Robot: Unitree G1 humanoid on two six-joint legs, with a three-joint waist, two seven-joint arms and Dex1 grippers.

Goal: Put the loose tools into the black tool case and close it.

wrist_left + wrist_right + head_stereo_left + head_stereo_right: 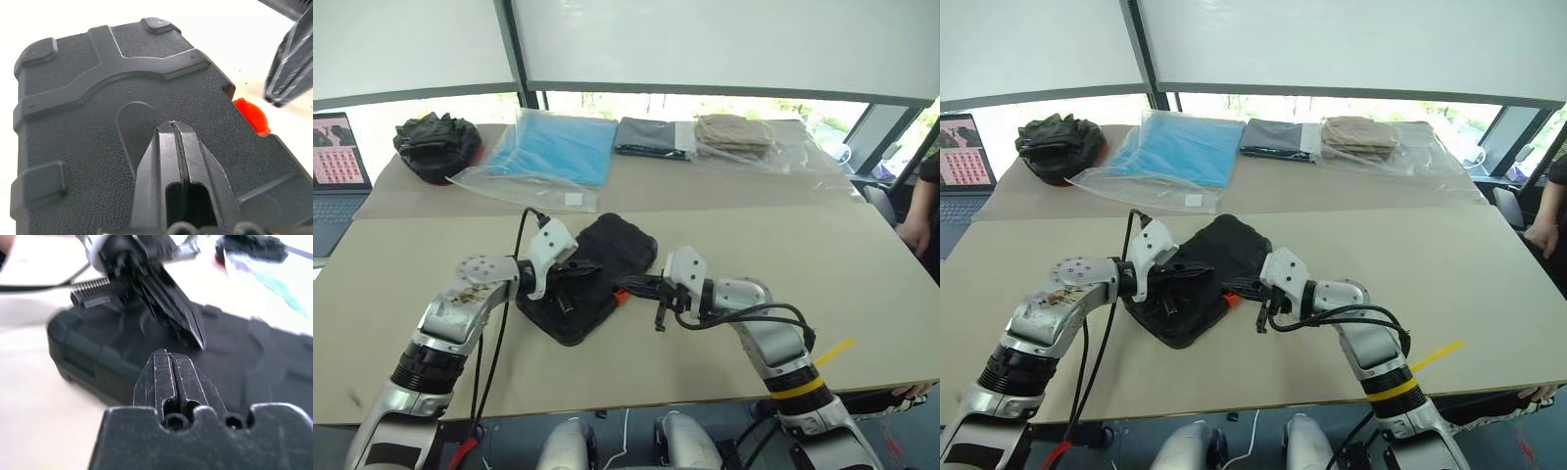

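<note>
The black tool case lies shut on the tan table, with its orange latch on the right side edge. My left gripper is shut and hovers low over the lid; in the left wrist view its closed tips sit above the lid's oval recess on the case. My right gripper is shut, points leftward and sits just beside the latch. In the right wrist view its closed tips face the case's side. The loose tools are out of view.
At the far side of the table lie a black cloth bundle, a blue bag in clear plastic, a dark folded cloth and a beige one. A laptop stands far left. A person is at the right edge.
</note>
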